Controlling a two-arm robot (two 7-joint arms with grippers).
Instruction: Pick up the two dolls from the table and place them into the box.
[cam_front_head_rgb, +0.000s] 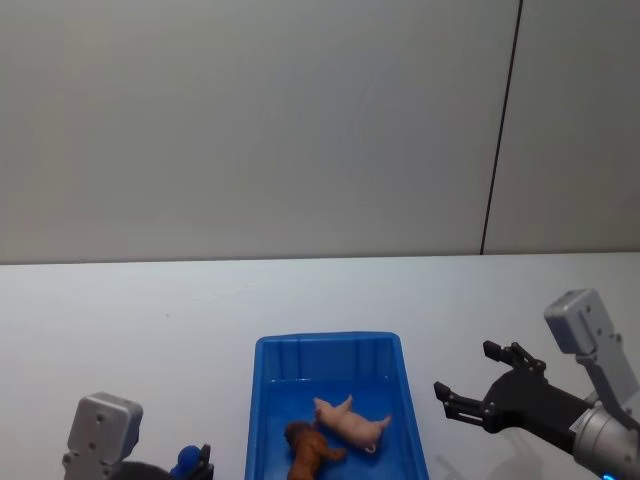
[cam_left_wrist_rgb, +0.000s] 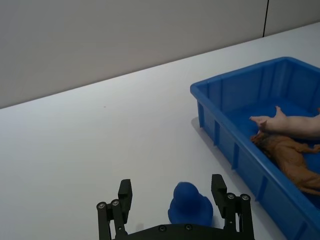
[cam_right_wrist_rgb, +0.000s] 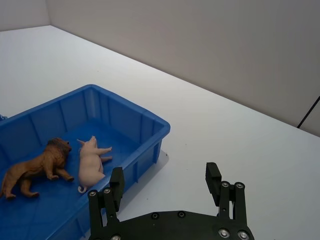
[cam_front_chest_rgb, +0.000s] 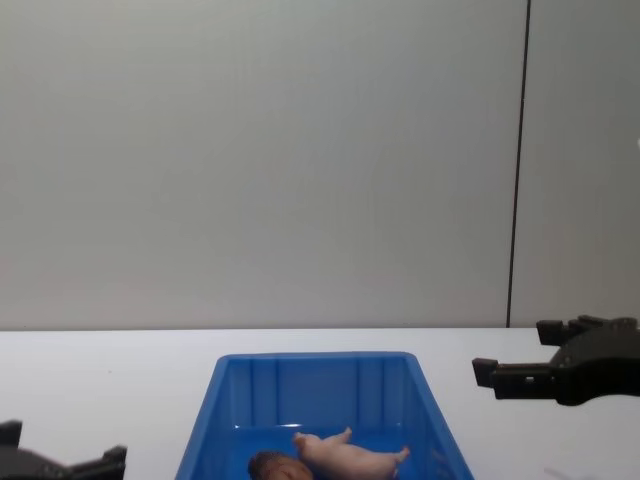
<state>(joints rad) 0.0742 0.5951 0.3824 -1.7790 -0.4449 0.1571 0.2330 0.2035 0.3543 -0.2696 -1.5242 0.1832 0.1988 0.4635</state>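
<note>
The right gripper (cam_front_head_rgb: 478, 385) hangs over bare table (cam_front_head_rgb: 120, 310) just off the right-hand side of the box (cam_front_head_rgb: 262, 400), its jaws spread apart with nothing between them. The right wrist view shows the same: black fingers (cam_right_wrist_rgb: 214, 179) splayed wide above white surface, the box's near corner just beside them.

The left gripper (cam_left_wrist_rgb: 172, 197) sits low near the table's front edge, to the left of the box. Its jaws are also parted, and a small round-topped blue object (cam_left_wrist_rgb: 190, 204) sits between them; whether they touch it I cannot tell.

Two dolls are already in the box. The pig (cam_front_head_rgb: 350, 423) lies on its side on the floor of the bin, toward the far end, and the lion (cam_front_head_rgb: 308, 452) lies right against it on the pig's left, closer to the front wall.

By my reading the task is not complete: one doll, the blue one, is left on the table, and it has still to go into the box.

Room is generous. The table runs wide and bare toward its far edge and on the right, so the right arm can pull away freely; the left has the box's left wall near it
</note>
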